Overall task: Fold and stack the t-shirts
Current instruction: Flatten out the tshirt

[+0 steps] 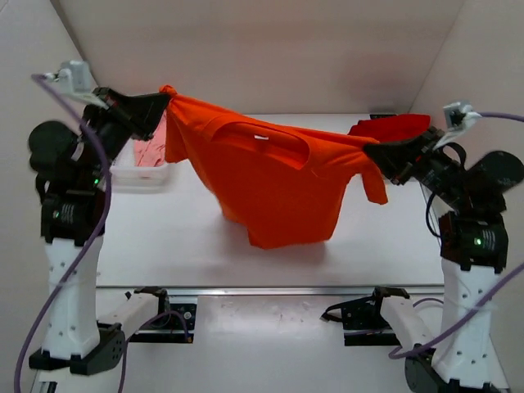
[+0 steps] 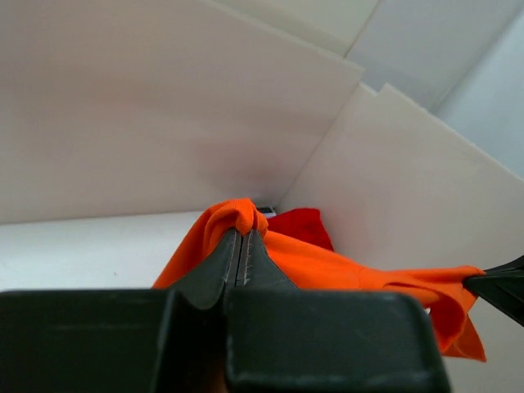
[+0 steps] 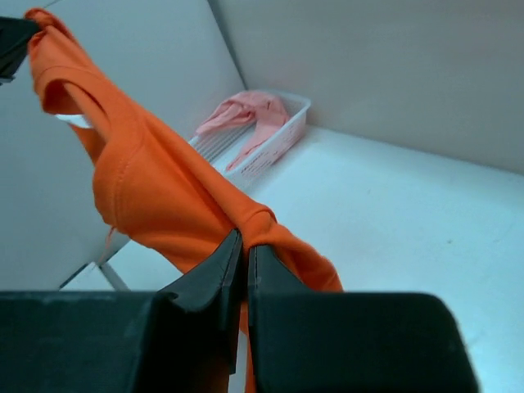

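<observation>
Orange t-shirt (image 1: 278,180) stretched aloft — left pincer (image 1: 168,102) clamped on one end, right pincer (image 1: 371,153) clamped on other

Right hand (image 3: 244,246) pinches the orange t-shirt (image 3: 155,196) — beyond, a pink t-shirt (image 3: 250,115) lies in a basket (image 3: 285,137).

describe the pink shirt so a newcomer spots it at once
At the table's far left corner, beside the left arm, sits a white mesh basket. The pale pink t-shirt lies crumpled inside, the only cloth in a container; the orange t-shirt hangs stretched midair, the red t-shirt lies far right.
</observation>
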{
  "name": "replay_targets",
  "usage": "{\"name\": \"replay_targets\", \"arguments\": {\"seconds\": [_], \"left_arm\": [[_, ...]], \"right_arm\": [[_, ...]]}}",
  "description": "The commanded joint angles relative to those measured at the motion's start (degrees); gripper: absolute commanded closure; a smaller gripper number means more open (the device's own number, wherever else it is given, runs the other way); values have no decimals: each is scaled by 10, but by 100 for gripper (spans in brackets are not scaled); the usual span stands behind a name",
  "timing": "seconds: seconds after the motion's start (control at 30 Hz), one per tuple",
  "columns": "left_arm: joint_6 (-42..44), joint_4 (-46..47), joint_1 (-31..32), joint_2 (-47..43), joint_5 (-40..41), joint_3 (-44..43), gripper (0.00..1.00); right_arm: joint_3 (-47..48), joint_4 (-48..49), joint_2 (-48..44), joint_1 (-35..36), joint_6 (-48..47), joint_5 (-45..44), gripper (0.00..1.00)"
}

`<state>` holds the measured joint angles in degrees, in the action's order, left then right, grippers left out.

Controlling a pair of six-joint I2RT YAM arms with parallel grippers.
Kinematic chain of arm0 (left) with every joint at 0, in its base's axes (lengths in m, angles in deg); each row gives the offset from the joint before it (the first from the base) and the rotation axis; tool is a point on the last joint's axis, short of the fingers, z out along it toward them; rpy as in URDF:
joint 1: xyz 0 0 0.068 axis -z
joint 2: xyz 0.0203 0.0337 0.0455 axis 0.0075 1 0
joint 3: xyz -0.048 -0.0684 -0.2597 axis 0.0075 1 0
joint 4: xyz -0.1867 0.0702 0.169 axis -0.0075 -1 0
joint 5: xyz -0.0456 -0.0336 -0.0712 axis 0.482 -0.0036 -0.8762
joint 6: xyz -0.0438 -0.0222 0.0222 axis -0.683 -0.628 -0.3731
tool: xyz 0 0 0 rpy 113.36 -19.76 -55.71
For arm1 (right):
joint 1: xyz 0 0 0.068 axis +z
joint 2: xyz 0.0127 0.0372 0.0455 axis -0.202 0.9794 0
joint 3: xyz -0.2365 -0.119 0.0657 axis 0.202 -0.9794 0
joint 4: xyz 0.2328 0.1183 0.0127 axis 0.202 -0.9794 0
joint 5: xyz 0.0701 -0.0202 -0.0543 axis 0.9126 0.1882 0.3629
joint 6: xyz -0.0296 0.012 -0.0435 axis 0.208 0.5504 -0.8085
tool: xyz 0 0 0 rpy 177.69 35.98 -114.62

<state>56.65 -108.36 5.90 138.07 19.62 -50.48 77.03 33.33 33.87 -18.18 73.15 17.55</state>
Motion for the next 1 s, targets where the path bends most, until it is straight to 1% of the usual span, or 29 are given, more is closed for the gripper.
{"name": "replay_targets", "arguments": {"seconds": [0.0,0.03,0.07,0.1,0.13,0.17,0.2,0.23,0.27,0.3,0.33,0.37,0.4,0.43,0.47,0.5,0.53,0.6,0.67,0.7,0.73,0.77,0.8,0.83,0.87,0.9,0.93,0.97], "left_arm": [[-12,1,-4,126,-18,19,100],[-17,22,-1,167,-27,22,100],[-19,37,1,188,-31,19,100],[-31,45,2,235,-45,14,100],[-33,48,7,294,-58,-13,100],[-29,36,9,324,-68,-60,100],[-27,13,9,385,-83,-128,100],[-25,-2,14,418,-90,-167,100],[-17,-19,20,492,-98,-244,100],[-20,-26,20,509,-105,-321,100],[-26,-30,23,536,-108,-355,100],[-31,-27,22,541,-108,-413,100],[-38,-16,20,547,-98,-446,100],[-48,-3,13,532,-94,-448,100],[-60,29,-2,523,-96,-430,100],[-77,69,-7,499,-101,-390,100],[-98,94,-24,471,-108,-340,100],[-116,149,-39,445,-115,-289,100],[-101,130,-42,440,-122,-274,100],[-94,125,-40,439,-122,-253,100],[-88,134,-36,434,-129,-218,100],[-88,139,-33,429,-127,-193,100],[-92,163,-31,425,-130,-148,100],[-93,169,-35,425,-133,-109,100],[-92,180,-33,433,-132,-78,100],[-88,182,-36,435,-132,-64,100],[-81,177,-38,449,-121,-44,100],[-78,173,-41,460,-109,-30,100]], "right_arm": [[-29,-17,109,26,-14,-3,100],[-25,-27,142,42,-34,-41,100],[-22,-33,154,56,-47,-63,100],[-21,-27,184,57,-58,-94,100],[-7,-21,213,50,-67,-112,99],[2,-23,226,37,-74,-117,100],[31,-29,256,28,-80,-119,100],[45,-31,263,21,-86,-126,100],[80,-28,277,17,-95,-148,99],[117,-33,279,19,-106,-171,100],[162,-41,285,20,-110,-202,100],[180,-48,279,25,-117,-212,100],[215,-53,275,26,-130,-234,100],[252,-69,278,21,-129,-246,100],[273,-76,278,12,-127,-239,100],[300,-88,285,-8,-124,-215,100],[310,-93,288,-10,-120,-199,100],[308,-95,284,-7,-125,-200,100],[270,-105,276,10,-131,-215,100],[255,-98,271,26,-130,-220,100],[213,-85,260,35,-126,-227,100],[187,-69,249,61,-125,-235,100],[132,-63,228,96,-123,-252,100],[77,-44,210,113,-121,-274,100],[21,-30,194,153,-111,-302,100],[-9,-24,186,196,-108,-320,100],[-58,-10,177,221,-96,-337,100],[-108,9,170,268,-78,-355,100]]}}
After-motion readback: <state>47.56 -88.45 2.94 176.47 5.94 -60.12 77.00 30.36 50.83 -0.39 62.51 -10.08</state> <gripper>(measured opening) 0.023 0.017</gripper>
